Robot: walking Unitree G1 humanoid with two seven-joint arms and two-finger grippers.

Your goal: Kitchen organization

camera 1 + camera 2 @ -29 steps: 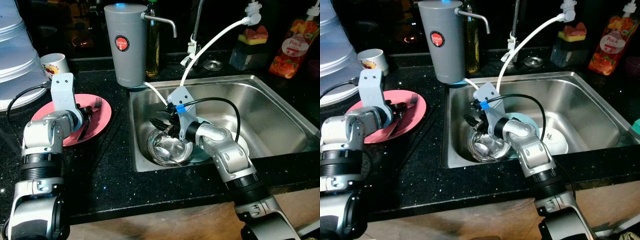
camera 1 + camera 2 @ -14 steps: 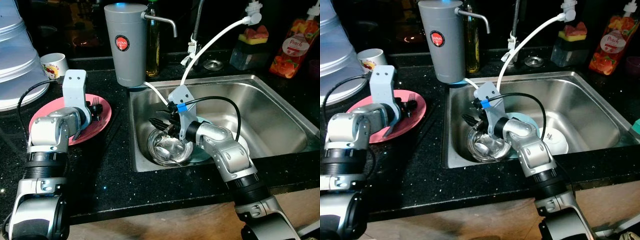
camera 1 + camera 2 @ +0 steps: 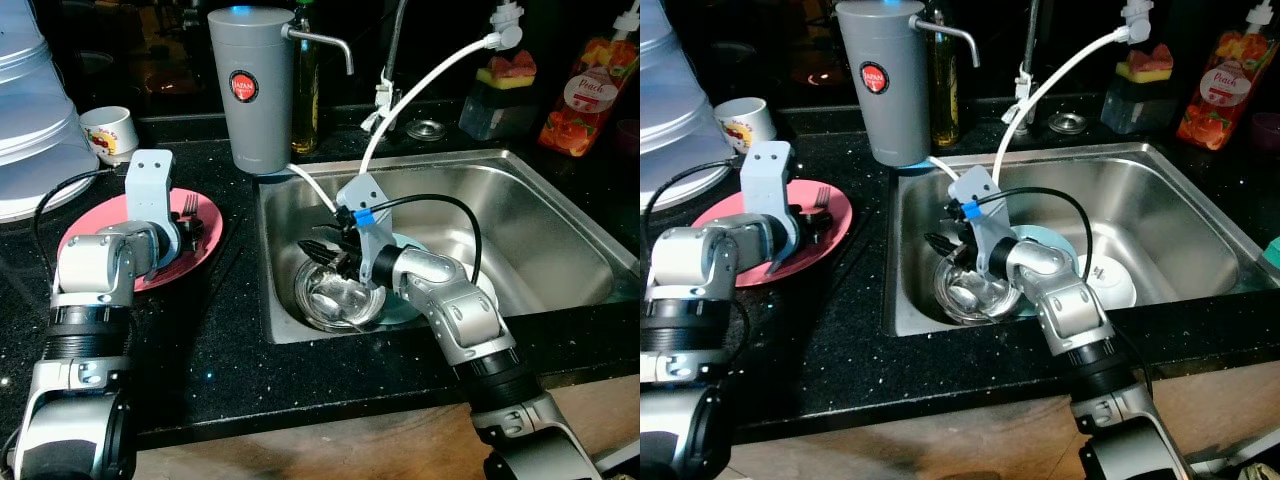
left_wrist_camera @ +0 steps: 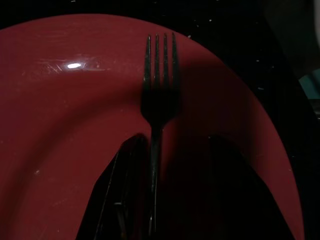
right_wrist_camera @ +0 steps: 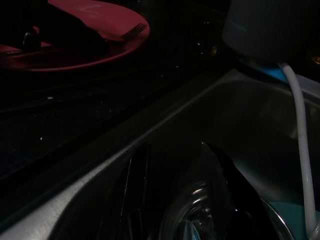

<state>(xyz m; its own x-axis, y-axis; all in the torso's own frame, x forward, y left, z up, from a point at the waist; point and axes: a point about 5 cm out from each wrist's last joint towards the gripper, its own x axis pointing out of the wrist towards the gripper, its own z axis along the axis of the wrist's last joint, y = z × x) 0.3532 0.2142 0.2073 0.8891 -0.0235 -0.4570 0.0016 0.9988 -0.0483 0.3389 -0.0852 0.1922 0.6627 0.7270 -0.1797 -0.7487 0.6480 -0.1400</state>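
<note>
A pink plate (image 3: 208, 243) lies on the black counter left of the sink, with a fork (image 3: 192, 207) on its far side. My left gripper (image 3: 185, 228) hovers low over the plate, open. In the left wrist view its fingers (image 4: 120, 195) straddle the handle of the fork (image 4: 160, 100). My right gripper (image 3: 325, 255) is down in the steel sink (image 3: 540, 230), open over the far-left rim of a glass bowl (image 3: 335, 295) that holds a spoon (image 3: 325, 303). The bowl rests beside a teal plate (image 3: 408, 305).
A grey water jug (image 3: 252, 85) and an oil bottle (image 3: 305, 90) stand behind the sink's left corner. A white hose (image 3: 420, 90) arcs into the sink. A cup (image 3: 108, 130), white stacked tubs (image 3: 30, 110), a sponge holder (image 3: 505, 95) and a soap bottle (image 3: 590, 90) line the back.
My left gripper has shifted right across the pink plate, closer to the fork. The right arm has barely moved in the sink.
</note>
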